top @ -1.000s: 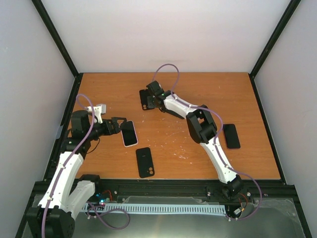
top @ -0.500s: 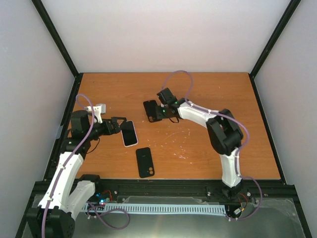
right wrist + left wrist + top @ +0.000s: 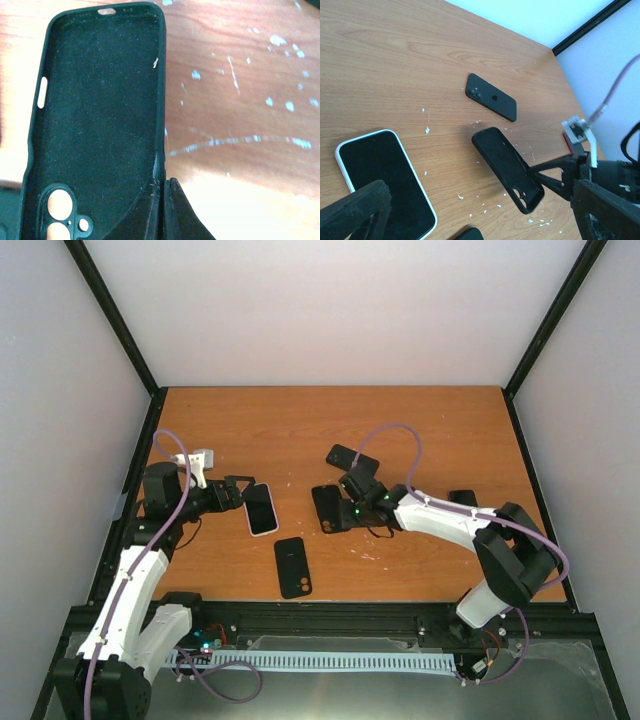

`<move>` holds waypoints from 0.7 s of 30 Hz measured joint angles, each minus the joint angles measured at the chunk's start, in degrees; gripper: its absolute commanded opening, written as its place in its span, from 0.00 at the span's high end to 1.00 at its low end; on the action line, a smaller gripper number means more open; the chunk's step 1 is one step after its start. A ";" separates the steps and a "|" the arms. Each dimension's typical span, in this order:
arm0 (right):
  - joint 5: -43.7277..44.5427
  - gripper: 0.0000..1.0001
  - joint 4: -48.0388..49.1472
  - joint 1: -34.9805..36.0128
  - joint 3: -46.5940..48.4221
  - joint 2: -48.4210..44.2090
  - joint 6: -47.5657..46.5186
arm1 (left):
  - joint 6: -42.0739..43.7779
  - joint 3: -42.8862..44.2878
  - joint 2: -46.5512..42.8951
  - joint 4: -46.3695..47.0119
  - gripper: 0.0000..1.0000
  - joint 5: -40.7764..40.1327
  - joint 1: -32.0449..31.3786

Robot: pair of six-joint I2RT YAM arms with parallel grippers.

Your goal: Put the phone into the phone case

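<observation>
Right gripper (image 3: 347, 512): clamping one long side wall of the black phone case (image 3: 95, 115), fingers (image 3: 150, 210) pressing together on the rim near the camera cut-out.
Phone case: sitting near mid-table (image 3: 300, 420), hollow side facing the wrist camera, apparently tilting off the wood.
Left gripper (image 3: 240, 490): hovering with jaws wide apart, gripping nothing.
White-edged phone (image 3: 262, 509): lying flat, screen up, just beside the left gripper.
Black phone (image 3: 352, 458): lying camera side up, just behind the case.
Second case (image 3: 292, 567): lying flat near the front edge.

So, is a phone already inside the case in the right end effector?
No, the case in the right end effector is empty; its dark lining shows.
</observation>
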 measured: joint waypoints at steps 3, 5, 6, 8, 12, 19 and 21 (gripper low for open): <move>0.70 0.97 0.33 0.59 -3.45 -2.27 2.32 | 0.00 0.00 0.02 0.00 0.01 0.00 0.00; 0.94 0.96 0.37 0.85 -5.73 -3.02 3.67 | 0.00 0.00 0.02 0.02 0.00 0.00 0.00; 1.05 0.95 0.31 0.90 -6.36 -3.13 4.11 | 0.00 0.00 0.02 0.00 0.01 0.00 0.00; 1.51 0.89 0.17 0.90 -7.34 -3.21 4.96 | 0.00 0.00 0.00 0.00 0.01 0.00 0.00; 2.34 0.73 -0.04 0.92 -7.56 -4.24 6.40 | 0.00 0.00 -0.02 0.00 0.01 0.00 0.00; 6.58 0.29 -1.51 0.20 -7.26 -6.88 6.16 | 0.00 0.00 -0.13 0.00 0.01 0.02 0.00; 7.72 0.20 -2.14 -1.31 -7.06 -7.08 5.49 | 0.00 0.00 -0.20 0.02 0.00 0.04 0.00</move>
